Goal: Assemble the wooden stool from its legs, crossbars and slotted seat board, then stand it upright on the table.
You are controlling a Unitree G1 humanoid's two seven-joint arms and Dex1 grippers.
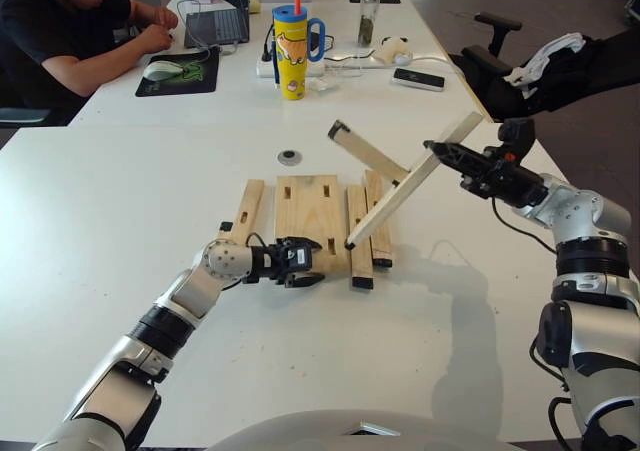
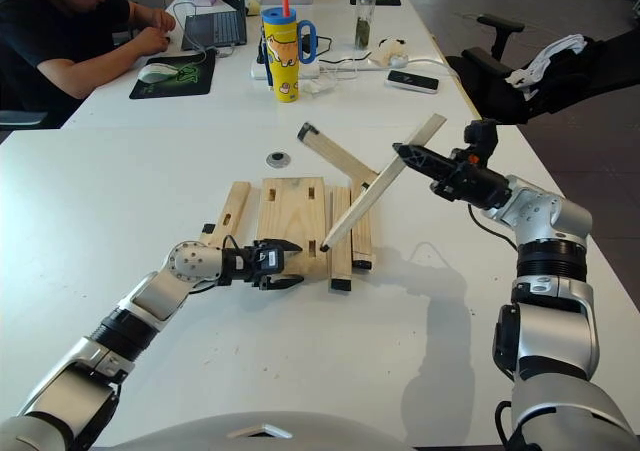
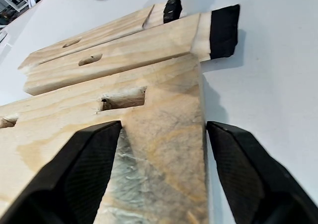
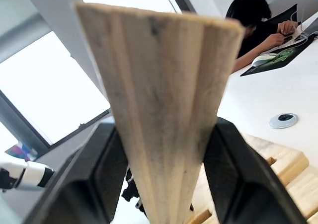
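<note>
White tabletop (image 1: 100,271), near its middle: slotted seat board (image 1: 310,216) lying flat among loose legs (image 1: 358,236), straddled at the end toward the near edge by spread left fingers (image 3: 89,169), probably for steadying; tilted leg (image 1: 400,193) pinched by right fingers (image 4: 228,174), low end beside the board, seemingly for slotting in.

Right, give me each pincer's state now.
Left pincer: open, straddling the near edge of the seat board.
Right pincer: closed on a bar, held tilted.
</note>
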